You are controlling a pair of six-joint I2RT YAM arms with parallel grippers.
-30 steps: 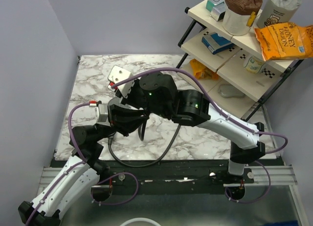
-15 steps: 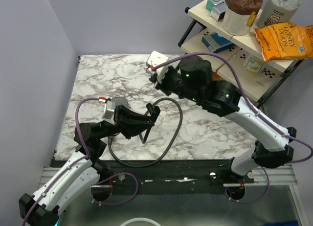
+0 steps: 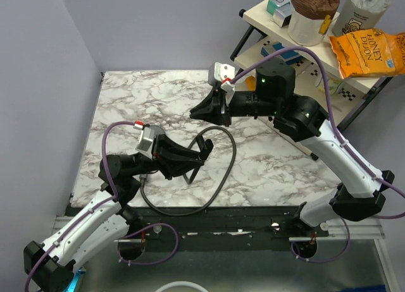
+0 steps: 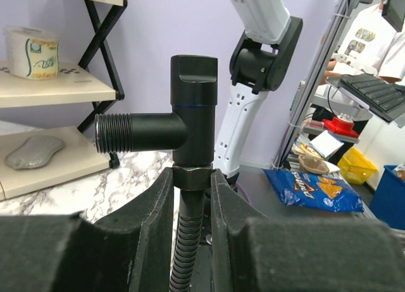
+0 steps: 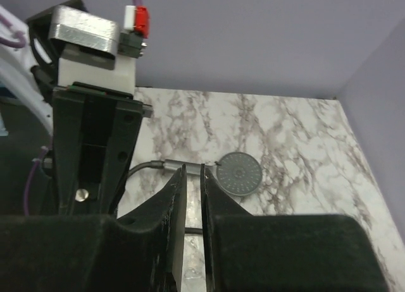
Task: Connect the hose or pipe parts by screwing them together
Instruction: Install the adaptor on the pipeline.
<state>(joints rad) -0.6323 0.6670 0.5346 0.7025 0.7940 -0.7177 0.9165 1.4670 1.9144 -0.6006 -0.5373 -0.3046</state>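
My left gripper [image 4: 192, 175] is shut on the nut at the end of the black ribbed hose [image 4: 182, 244]. A black angle fitting [image 4: 193, 109] stands upright on that nut, its threaded port [image 4: 114, 133] pointing to the back. In the top view the left gripper [image 3: 200, 152] holds this end up over the marble, and the hose [image 3: 223, 175] loops down onto the table. My right gripper [image 3: 196, 113] hovers farther back, apart from the fitting. Its jaws [image 5: 193, 169] are almost shut, with only a thin slit and nothing between them. Below them lies the grey shower head [image 5: 238, 174], face up, with its handle [image 5: 171, 167] pointing to the front.
A black-framed shelf rack [image 3: 297, 67] stands at the back right with boxes, a tub and an orange snack bag [image 3: 370, 52]. A grey pebble-shaped object [image 3: 297, 118] lies on its lowest board. Purple walls close the left and back. A black rail [image 3: 240, 221] runs along the near edge.
My right arm has swung away from above the left gripper toward the back right, and its jaws have narrowed. My left gripper has shifted slightly right, still holding the hose end.
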